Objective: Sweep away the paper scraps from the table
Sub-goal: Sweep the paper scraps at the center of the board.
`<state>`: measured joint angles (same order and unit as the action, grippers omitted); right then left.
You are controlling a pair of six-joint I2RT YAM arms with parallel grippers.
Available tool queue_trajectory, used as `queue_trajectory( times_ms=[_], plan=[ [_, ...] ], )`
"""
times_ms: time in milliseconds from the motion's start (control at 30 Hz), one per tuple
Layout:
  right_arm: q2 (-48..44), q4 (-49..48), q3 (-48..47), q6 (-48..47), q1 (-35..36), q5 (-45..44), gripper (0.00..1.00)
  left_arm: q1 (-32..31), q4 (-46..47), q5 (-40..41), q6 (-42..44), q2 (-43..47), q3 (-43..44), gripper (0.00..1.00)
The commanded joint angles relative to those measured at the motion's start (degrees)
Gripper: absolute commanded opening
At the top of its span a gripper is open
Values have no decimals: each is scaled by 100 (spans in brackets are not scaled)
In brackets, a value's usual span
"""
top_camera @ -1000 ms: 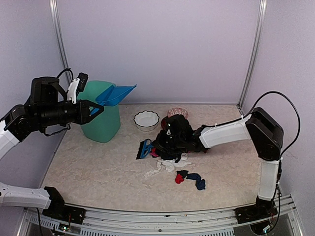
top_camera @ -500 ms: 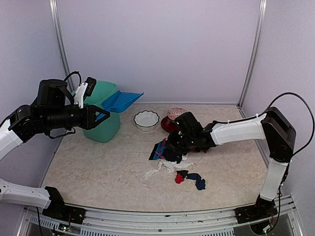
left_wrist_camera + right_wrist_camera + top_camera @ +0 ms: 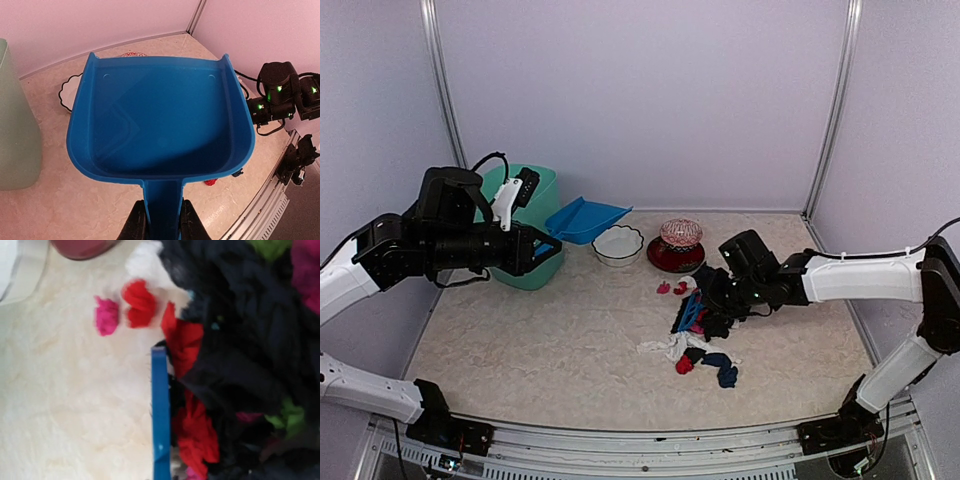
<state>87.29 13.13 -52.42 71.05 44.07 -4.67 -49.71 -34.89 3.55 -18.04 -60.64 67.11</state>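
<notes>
— Beige marbled table under both arms, lilac walls behind. Where to look for the paper scraps?

— Right of centre, in a loose, mostly black heap with white, red and blue bits trailing toward the near edge. Also two stray wads, pink and red, just beyond the heap, toward the red dish.

— Nearer which arm?

— Nearer the right one, by far. Right gripper low at the heap's far side, apparently closed on the small blue hand brush. No sight of the fingertips in the wrist view, so judged from above only.

— And the long axis of the brush?

— Roughly far-to-near across the table. Seen from the right wrist as a blue bar with dark scraps packed against one flank and bare table on the other. So heap on the gripper's side of the brush, not on the side facing the left arm.

— Left gripper?

— Clamped narrow on the handle of the blue dustpan. Pan empty, held in the air beside the green bin, well apart from the heap.

— Meaning?

— Probably either bringing the pan down close on the heap's right, or lifting the brush over to push leftward.
</notes>
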Motion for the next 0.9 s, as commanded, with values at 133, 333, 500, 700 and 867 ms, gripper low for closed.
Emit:
queue_trajectory(
  times_ms=[133,333,500,700,867],
  plan=[
    [-764,-238,-205,-1414,97,648,0,-214,270,512,-204,-222,111,0],
    [-453,-406,-535,-1914,440,1456,0,-313,246,658,-274,-281,165,0],
    [340,-325,-861,-2262,868,1772,0,-490,131,883,-409,-327,139,0],
    [971,-465,-868,-2388,994,1987,0,-631,79,979,-548,-303,43,0],
    [1100,40,-808,-2419,991,1437,0,-718,79,1039,-631,-298,9,0]
  ],
)
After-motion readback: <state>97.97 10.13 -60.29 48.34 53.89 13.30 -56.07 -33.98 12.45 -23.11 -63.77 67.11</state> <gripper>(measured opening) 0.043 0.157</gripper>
